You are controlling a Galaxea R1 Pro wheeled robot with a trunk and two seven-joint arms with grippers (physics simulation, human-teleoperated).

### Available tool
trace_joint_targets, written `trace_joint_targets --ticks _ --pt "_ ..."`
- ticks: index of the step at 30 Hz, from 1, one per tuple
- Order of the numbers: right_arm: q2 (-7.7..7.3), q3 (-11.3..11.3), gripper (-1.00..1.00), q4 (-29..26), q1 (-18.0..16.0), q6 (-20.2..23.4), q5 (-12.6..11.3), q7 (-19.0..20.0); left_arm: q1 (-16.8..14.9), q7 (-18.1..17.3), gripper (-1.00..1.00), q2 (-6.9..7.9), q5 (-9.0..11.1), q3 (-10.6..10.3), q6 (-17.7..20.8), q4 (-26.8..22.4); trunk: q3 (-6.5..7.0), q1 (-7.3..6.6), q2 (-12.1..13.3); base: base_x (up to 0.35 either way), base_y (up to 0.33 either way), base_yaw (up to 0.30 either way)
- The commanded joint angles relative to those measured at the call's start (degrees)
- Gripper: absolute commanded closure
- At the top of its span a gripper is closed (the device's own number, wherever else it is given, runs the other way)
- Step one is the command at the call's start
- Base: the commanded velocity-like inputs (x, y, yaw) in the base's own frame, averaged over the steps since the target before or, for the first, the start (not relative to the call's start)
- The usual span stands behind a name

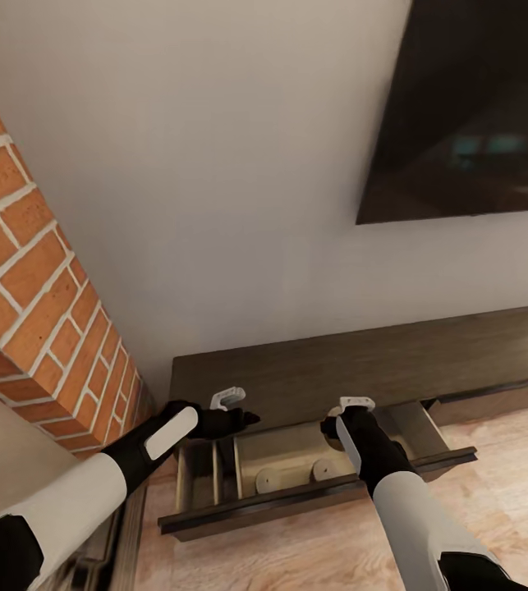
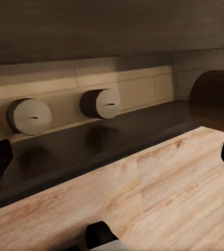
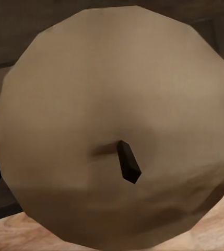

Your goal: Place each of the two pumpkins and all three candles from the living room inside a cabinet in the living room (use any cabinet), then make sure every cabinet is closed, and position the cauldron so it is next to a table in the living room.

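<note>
The long, low dark-brown wooden cabinet (image 1: 362,361) stands against the pale wall, its pull-out drawer (image 1: 313,492) open. Two short beige candles (image 2: 29,116) stand upright inside, apart. A third round beige candle (image 3: 117,125) sits at my right gripper (image 1: 342,427); grip unclear. My left gripper (image 1: 243,420) hovers spread, empty, near the red brick column (image 1: 42,312).

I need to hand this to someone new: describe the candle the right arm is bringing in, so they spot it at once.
Find the long dark cabinet under the wall screen; its drawer is pulled open. Two candles stand side by side on the pale drawer floor. The third candle is the one at the right gripper, off that floor.
</note>
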Motion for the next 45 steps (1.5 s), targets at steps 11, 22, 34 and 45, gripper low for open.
trace_joint_targets --ticks 11,22,34,45 --pt "-0.11 0.00 1.00 0.16 -0.02 0.23 -0.09 0.00 0.00 0.02 -1.00 -0.34 0.13 -0.01 0.00 0.04 0.00 0.00 0.00 0.095 -0.144 0.000" --pt "0.00 0.00 1.00 -0.57 -0.01 0.41 -0.11 0.21 0.00 0.19 -1.00 -0.43 0.25 -0.01 0.00 0.04 0.00 0.00 0.00 0.003 -0.004 0.033" --pt "0.12 -0.09 1.00 -0.33 -0.03 0.53 -0.22 0.18 0.00 0.33 -1.00 -0.52 0.18 -0.01 0.00 0.04 0.00 0.00 0.00 0.000 -0.014 0.204" --pt "0.13 -0.16 1.00 -0.26 0.01 0.35 -0.38 0.18 0.00 0.37 -1.00 -0.52 0.07 -0.01 0.00 0.04 0.00 0.00 0.00 0.000 -0.174 0.001"
